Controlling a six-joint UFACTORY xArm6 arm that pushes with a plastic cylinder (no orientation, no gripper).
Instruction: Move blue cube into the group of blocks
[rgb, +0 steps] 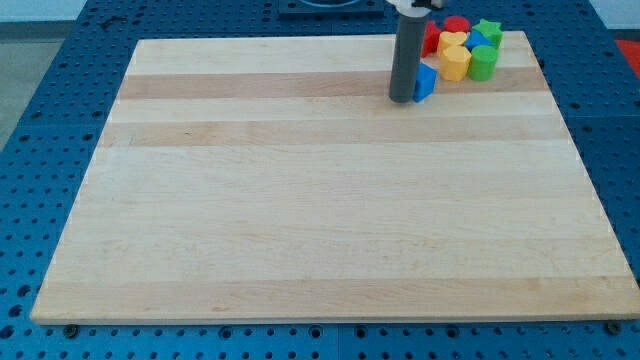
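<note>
The blue cube (426, 80) lies near the view's top right, partly hidden behind my rod. My tip (402, 99) rests on the board just left of the cube, touching or almost touching it. Right above the cube stands the group of blocks: a red block (431, 38), a red cylinder (457, 25), two yellow blocks (455, 62), a green cylinder-like block (483, 61), a green star (488, 29) and a second blue block (474, 41). The blue cube sits at the group's lower left edge, close to the yellow block.
The wooden board (320, 200) lies on a blue perforated table (40, 120). The group sits close to the board's top edge and right corner.
</note>
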